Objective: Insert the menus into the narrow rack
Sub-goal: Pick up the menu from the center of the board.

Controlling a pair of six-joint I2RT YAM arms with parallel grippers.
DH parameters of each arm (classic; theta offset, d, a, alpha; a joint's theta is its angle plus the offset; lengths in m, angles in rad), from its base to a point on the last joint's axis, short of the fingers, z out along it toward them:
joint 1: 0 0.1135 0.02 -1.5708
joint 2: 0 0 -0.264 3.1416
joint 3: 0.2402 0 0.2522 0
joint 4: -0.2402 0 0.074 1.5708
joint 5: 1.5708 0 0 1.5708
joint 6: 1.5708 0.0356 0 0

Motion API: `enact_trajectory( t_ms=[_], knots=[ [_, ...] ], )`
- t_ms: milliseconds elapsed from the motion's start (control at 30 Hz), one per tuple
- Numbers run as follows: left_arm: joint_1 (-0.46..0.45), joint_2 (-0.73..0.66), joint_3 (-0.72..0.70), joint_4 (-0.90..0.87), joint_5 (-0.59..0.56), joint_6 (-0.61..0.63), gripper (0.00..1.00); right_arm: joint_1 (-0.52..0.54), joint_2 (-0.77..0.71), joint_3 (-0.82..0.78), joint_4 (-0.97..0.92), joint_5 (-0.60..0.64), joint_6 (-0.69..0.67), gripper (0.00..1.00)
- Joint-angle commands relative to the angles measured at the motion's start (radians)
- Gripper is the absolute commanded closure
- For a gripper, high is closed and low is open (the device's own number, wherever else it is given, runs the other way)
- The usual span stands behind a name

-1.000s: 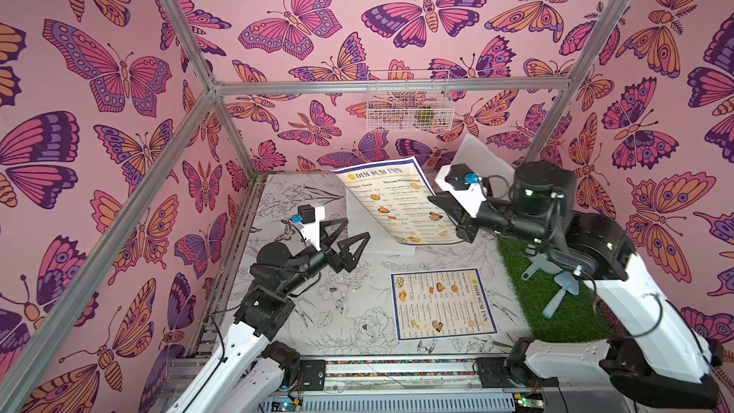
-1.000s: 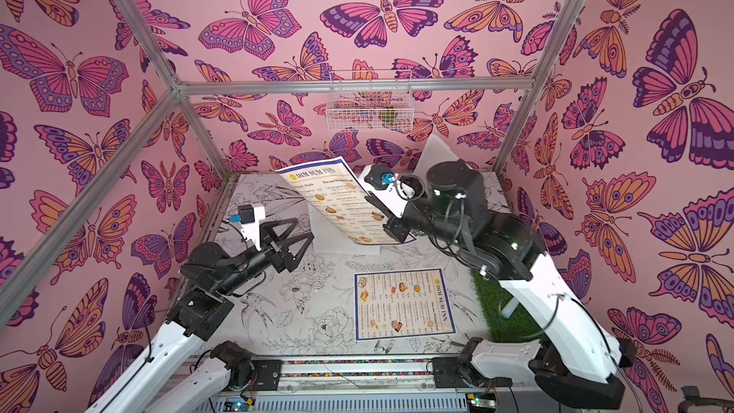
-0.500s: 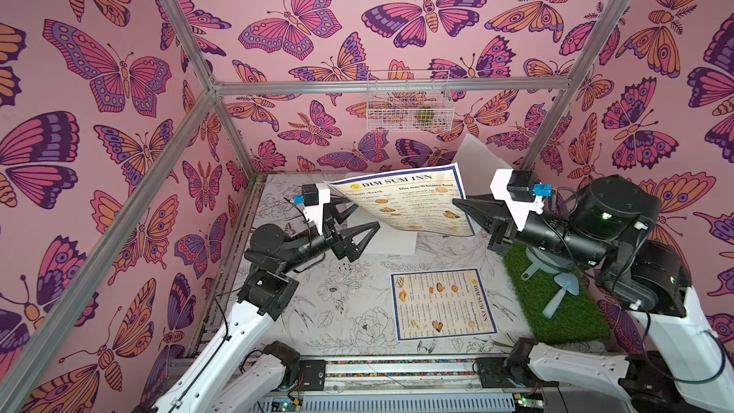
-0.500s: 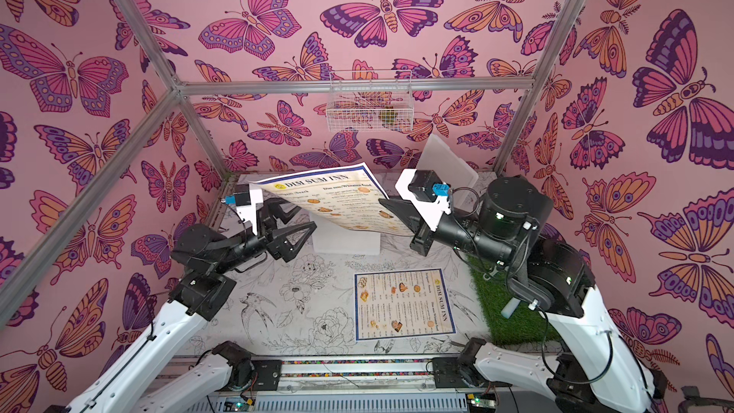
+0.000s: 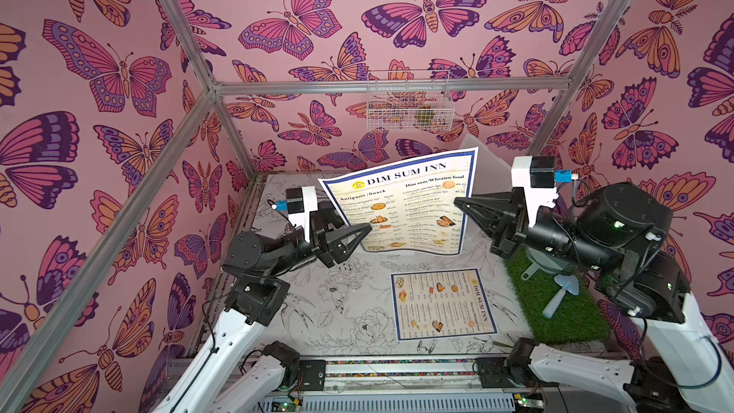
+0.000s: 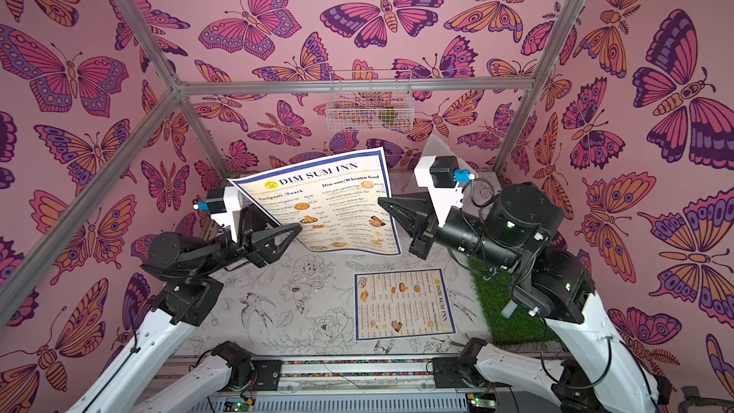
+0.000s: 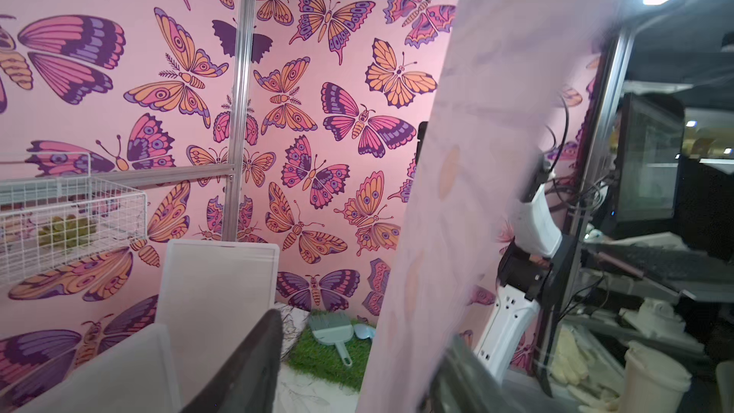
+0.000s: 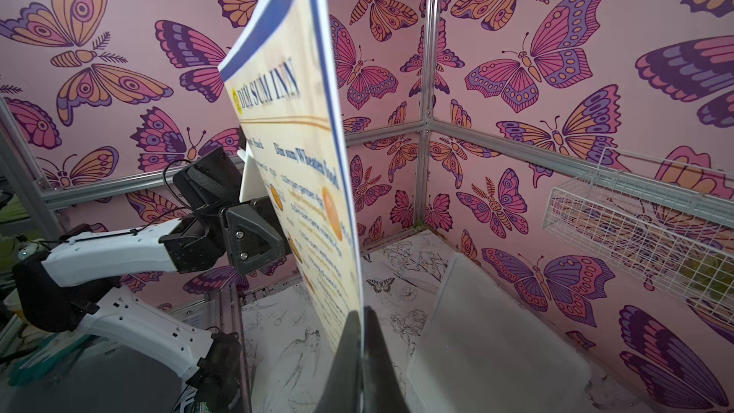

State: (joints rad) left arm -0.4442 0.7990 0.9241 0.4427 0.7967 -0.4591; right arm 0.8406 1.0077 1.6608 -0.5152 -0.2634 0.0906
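Note:
One menu (image 5: 413,208) (image 6: 337,208) stands upright above the table, its "DIM SUM INN" header on top. My right gripper (image 5: 456,202) (image 8: 359,319) is shut on its right edge. My left gripper (image 5: 355,224) (image 7: 363,331) straddles the left edge. Its jaws are still apart, with the blurred sheet (image 7: 476,152) close to one finger and a wide gap to the other. A second menu (image 5: 443,303) (image 6: 403,303) lies flat on the table in front. The narrow white wire rack (image 5: 409,109) (image 8: 635,232) hangs on the back rail, above and behind the held menu.
A green grass mat (image 5: 556,311) with a pale dustpan and brush (image 7: 333,331) lies at the right under my right arm. White boards (image 8: 496,343) (image 7: 218,292) lean at the back right. Something yellow-green lies in the rack. Butterfly-papered walls close in three sides.
My right arm swung back to the right and turned the menu upright. My left gripper rose to the menu's left edge, and its jaws narrowed around it.

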Motion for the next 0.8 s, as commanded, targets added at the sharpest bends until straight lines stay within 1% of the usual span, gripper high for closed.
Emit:
enact_trajectory(
  t_ms=[0, 100, 233, 267, 300, 367, 400, 433, 500, 567, 633, 767],
  knots=[
    [0.005, -0.018, 0.028, 0.040, 0.035, -0.008, 0.56, 0.008, -0.007, -0.011, 0.045, -0.005, 0.074, 1.00],
    [0.006, -0.027, 0.034, 0.038, 0.035, -0.010, 0.71, 0.008, -0.012, -0.027, 0.053, -0.005, 0.077, 1.00],
    [0.006, -0.032, 0.047, 0.008, 0.039, -0.003, 0.97, 0.008, -0.018, -0.041, 0.051, -0.004, 0.061, 1.00],
    [0.006, -0.034, 0.048, 0.007, 0.042, -0.003, 0.99, 0.008, -0.020, -0.046, 0.052, -0.010, 0.055, 1.00],
    [0.006, -0.036, 0.049, 0.003, 0.042, -0.003, 0.99, 0.008, -0.022, -0.054, 0.058, -0.029, 0.047, 0.96],
    [0.006, -0.041, 0.047, 0.000, 0.043, 0.000, 0.99, 0.008, -0.027, -0.073, 0.075, -0.063, 0.035, 0.81],
    [0.005, -0.044, 0.046, 0.000, 0.042, -0.001, 0.99, 0.008, -0.030, -0.082, 0.086, -0.083, 0.033, 0.71],
    [0.005, -0.045, 0.045, 0.001, 0.043, -0.003, 0.99, 0.008, -0.033, -0.089, 0.094, -0.096, 0.032, 0.64],
    [0.005, -0.044, 0.045, 0.001, 0.045, -0.005, 0.99, 0.008, -0.034, -0.099, 0.099, -0.114, 0.028, 0.55],
    [0.005, -0.046, 0.045, 0.000, 0.048, -0.007, 0.99, 0.008, -0.032, -0.104, 0.095, -0.118, 0.020, 0.53],
    [0.005, -0.046, 0.047, -0.004, 0.047, -0.006, 0.99, 0.008, -0.032, -0.110, 0.092, -0.121, 0.013, 0.53],
    [0.005, -0.042, 0.048, -0.011, 0.038, -0.010, 0.99, 0.008, -0.036, -0.127, 0.092, -0.179, -0.008, 0.57]
  ],
)
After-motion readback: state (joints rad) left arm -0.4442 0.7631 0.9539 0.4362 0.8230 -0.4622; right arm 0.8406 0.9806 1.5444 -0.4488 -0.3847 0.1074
